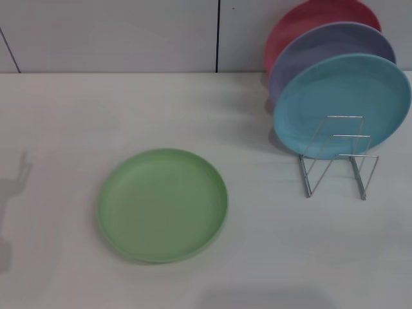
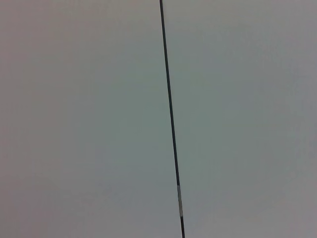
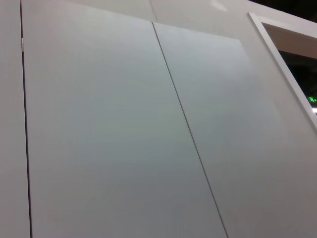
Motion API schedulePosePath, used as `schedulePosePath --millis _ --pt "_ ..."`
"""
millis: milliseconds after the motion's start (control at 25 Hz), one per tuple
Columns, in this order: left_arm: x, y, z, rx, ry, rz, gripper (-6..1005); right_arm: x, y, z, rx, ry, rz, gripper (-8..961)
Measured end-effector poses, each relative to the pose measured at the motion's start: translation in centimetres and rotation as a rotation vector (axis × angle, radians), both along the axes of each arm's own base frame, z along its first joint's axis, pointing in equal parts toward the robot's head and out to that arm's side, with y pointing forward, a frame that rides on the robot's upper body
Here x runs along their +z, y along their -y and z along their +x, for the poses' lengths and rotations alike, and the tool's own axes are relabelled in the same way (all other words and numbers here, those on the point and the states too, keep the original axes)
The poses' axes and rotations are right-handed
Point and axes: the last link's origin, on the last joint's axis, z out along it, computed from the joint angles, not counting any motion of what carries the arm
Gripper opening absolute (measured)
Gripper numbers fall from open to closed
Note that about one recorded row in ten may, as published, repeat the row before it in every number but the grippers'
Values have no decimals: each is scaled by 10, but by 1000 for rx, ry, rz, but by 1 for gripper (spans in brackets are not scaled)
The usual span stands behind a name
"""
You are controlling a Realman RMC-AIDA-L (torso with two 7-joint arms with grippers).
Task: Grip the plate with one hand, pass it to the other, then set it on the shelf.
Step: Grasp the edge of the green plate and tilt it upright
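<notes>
On the table [image 1: 58, 116] I see the plate [image 1: 162, 205] lying flat, rim up, well to the left of the rack [image 1: 337, 156] and nearer to me than it. Nothing touches the plate. Neither tool shows in my head view, so I cannot tell how far either is open or whether it has hold of anything; no arm reaches into the scene either. My left wrist camera gives me only a pale wall panel [image 2: 79, 119] with a thin dark seam [image 2: 171, 119] running down it, and my right wrist camera gives me similar panels [image 3: 99, 139] with seams and a white frame [image 3: 282, 59] at one edge.

The rack stands upright on the table, its two front wire loops bare. Behind those loops a blue plate [image 1: 341, 103] stands on edge in the rack, a lavender plate [image 1: 322, 48] behind it, and a red plate [image 1: 309, 19] at the very back, close to the wall.
</notes>
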Motion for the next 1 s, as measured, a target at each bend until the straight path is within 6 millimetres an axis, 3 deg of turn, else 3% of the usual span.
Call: schedulePosePath --millis 440,680,800,1000 --pt "-8 1 6 -36 -26 -45 850 -2 4 0 -3 -9 2 816" --pt "-9 -21 20 -40 2 -139 844 -2 5 0 -4 -9 3 816" --pt "-1 -35 34 -28 4 -230 841 -2 4 -1 -1 -9 3 816" --pt "20 -50 76 27 -49 -361 836 -2 2 -1 4 -10 3 815"
